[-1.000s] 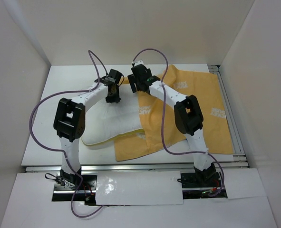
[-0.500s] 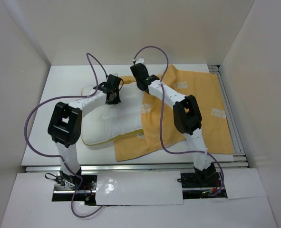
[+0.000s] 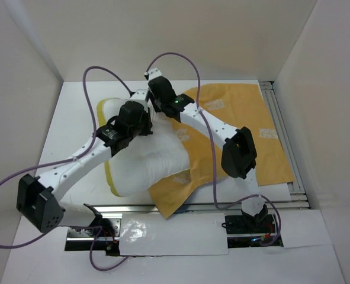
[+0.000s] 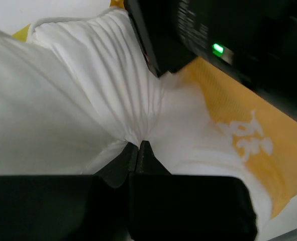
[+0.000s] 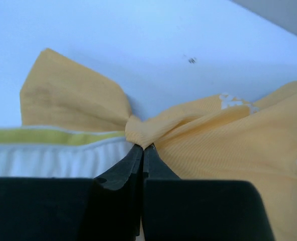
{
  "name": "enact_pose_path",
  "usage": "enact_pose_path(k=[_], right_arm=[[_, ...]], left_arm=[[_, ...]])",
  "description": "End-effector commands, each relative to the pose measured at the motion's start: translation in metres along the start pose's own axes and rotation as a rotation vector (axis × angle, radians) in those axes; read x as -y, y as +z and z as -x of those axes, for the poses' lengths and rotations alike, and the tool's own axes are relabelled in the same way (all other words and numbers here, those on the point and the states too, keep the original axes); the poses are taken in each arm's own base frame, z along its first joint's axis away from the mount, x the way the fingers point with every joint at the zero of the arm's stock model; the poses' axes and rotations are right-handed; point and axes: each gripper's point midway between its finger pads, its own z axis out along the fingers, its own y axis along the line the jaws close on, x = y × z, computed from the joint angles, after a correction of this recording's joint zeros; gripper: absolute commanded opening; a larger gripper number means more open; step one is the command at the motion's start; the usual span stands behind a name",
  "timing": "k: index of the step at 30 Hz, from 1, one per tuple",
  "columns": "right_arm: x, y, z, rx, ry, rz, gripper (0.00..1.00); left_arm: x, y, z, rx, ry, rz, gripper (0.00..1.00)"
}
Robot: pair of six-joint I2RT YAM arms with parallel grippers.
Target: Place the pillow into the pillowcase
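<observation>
**Colleague:** What do the jaws have?

**Me:** On my left wrist view, the left gripper is clenched on a pinch of white cover from the pillow, with creases fanning out from the tips. The right gripper is clamped on a bunched fold at the edge of the mustard pillowcase, and the cloth flares out to either side of the pinch like a bow.

**Colleague:** How close are the two?

**Me:** Just beside each other, at the far end of the pillow. The right arm's black wrist housing, green light on, fills the top of my left wrist view.

**Colleague:** And the pillow itself?

**Me:** From above, it lies left of centre on the white table, tilted, with its yellow edge along the left side. Its right and near parts overlap the pillowcase, which spreads flat to the right and far side. I cannot tell whether any of the pillow is inside the opening.
</observation>
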Motion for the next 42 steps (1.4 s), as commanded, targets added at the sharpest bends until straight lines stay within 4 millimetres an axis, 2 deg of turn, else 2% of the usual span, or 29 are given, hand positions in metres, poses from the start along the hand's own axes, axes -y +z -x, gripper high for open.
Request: enact_pose_path(k=[1, 4, 6, 7, 10, 12, 13, 15, 16, 17, 18, 19, 20, 24, 26, 27, 28, 29, 30, 31, 32, 33, 34, 35, 36, 37, 39, 40, 42], right_arm=[[-0.042, -0.088, 0.089, 0.223, 0.097, 0.211, 0.0], [-0.075, -0.124, 0.096, 0.226, 0.096, 0.407, 0.0], [-0.083, -0.145, 0.103, 0.236, 0.112, 0.492, 0.0], [-0.089, -0.154, 0.103, 0.226, 0.123, 0.545, 0.0], [-0.093, -0.182, 0.117, 0.273, 0.146, 0.627, 0.0], [-0.089, -0.186, 0.118, 0.279, 0.163, 0.633, 0.0], [-0.088, -0.183, 0.116, 0.273, 0.173, 0.644, 0.0], [-0.09, -0.171, 0.103, 0.228, 0.189, 0.648, 0.0], [-0.096, -0.173, 0.099, 0.216, 0.201, 0.684, 0.0], [-0.099, -0.16, 0.084, 0.175, 0.21, 0.693, 0.0], [-0.104, -0.153, 0.079, 0.169, 0.219, 0.709, 0.0], [-0.108, -0.152, 0.076, 0.157, 0.241, 0.725, 0.0], [-0.107, -0.139, 0.063, 0.124, 0.259, 0.713, 0.0], [-0.103, -0.107, 0.043, 0.061, 0.293, 0.691, 0.0], [-0.093, -0.094, 0.034, 0.021, 0.303, 0.638, 0.12], [-0.094, -0.091, 0.031, 0.009, 0.303, 0.635, 0.22], [-0.087, -0.089, 0.03, 0.001, 0.309, 0.623, 0.34], [-0.079, -0.082, 0.021, -0.019, 0.318, 0.604, 0.54], [-0.08, -0.079, 0.014, -0.034, 0.318, 0.601, 0.64], [-0.07, -0.078, 0.015, -0.029, 0.337, 0.588, 0.71], [-0.061, -0.071, 0.003, -0.056, 0.349, 0.572, 0.76], [-0.054, -0.077, 0.013, -0.025, 0.355, 0.577, 0.76], [-0.047, -0.073, 0.009, -0.036, 0.376, 0.564, 0.79], [-0.042, -0.079, 0.018, -0.012, 0.381, 0.579, 0.83], [-0.028, -0.077, 0.018, -0.007, 0.395, 0.559, 0.88], [-0.023, -0.084, 0.022, 0.003, 0.399, 0.564, 1.0], [-0.008, -0.086, 0.016, 0.001, 0.412, 0.526, 1.0], [0.004, -0.094, 0.02, 0.023, 0.419, 0.502, 1.0], [0.023, -0.096, 0.013, 0.038, 0.407, 0.417, 1.0]], left_arm=[[0.014, -0.039, 0.085, 0.296, -0.107, -0.031, 0.0], [0.008, -0.041, 0.091, 0.333, -0.171, 0.027, 0.0], [0.014, -0.044, 0.093, 0.364, -0.186, 0.044, 0.0], [0.008, -0.042, 0.089, 0.376, -0.209, 0.088, 0.0], [0.007, -0.036, 0.072, 0.375, -0.232, 0.101, 0.0], [0.014, -0.047, 0.074, 0.403, -0.263, 0.047, 0.0], [0.012, -0.046, 0.063, 0.392, -0.274, 0.039, 0.0], [0.022, -0.065, 0.075, 0.476, -0.313, -0.042, 0.0], [0.019, -0.063, 0.066, 0.479, -0.327, -0.046, 0.0], [0.022, -0.069, 0.075, 0.525, -0.349, -0.084, 0.0], [0.023, -0.072, 0.074, 0.538, -0.356, -0.09, 0.0], [0.022, -0.071, 0.074, 0.545, -0.377, -0.087, 0.0], [0.016, -0.072, 0.076, 0.562, -0.412, -0.058, 0.0], [0.003, -0.049, 0.058, 0.497, -0.437, 0.061, 0.0], [0.0, -0.04, 0.048, 0.448, -0.44, 0.101, 0.0], [-0.004, -0.035, 0.039, 0.423, -0.433, 0.128, 0.0], [-0.006, -0.037, 0.039, 0.414, -0.434, 0.146, 0.08], [-0.012, -0.034, 0.028, 0.365, -0.417, 0.19, 0.47], [-0.018, -0.031, 0.02, 0.342, -0.408, 0.234, 0.65], [-0.02, -0.034, 0.02, 0.334, -0.436, 0.253, 0.75], [-0.03, -0.032, 0.002, 0.282, -0.411, 0.308, 0.85], [-0.031, -0.033, 0.001, 0.272, -0.404, 0.316, 0.9], [-0.032, -0.033, -0.001, 0.263, -0.398, 0.322, 0.91], [-0.034, -0.034, -0.004, 0.254, -0.391, 0.329, 0.91], [-0.036, -0.032, -0.013, 0.229, -0.377, 0.337, 0.91], [-0.038, -0.031, -0.018, 0.221, -0.371, 0.342, 0.93], [-0.036, -0.031, -0.026, 0.188, -0.346, 0.32, 0.93], [-0.034, -0.029, -0.033, 0.165, -0.314, 0.305, 0.93], [-0.018, -0.029, -0.041, 0.106, -0.179, 0.207, 0.93]])
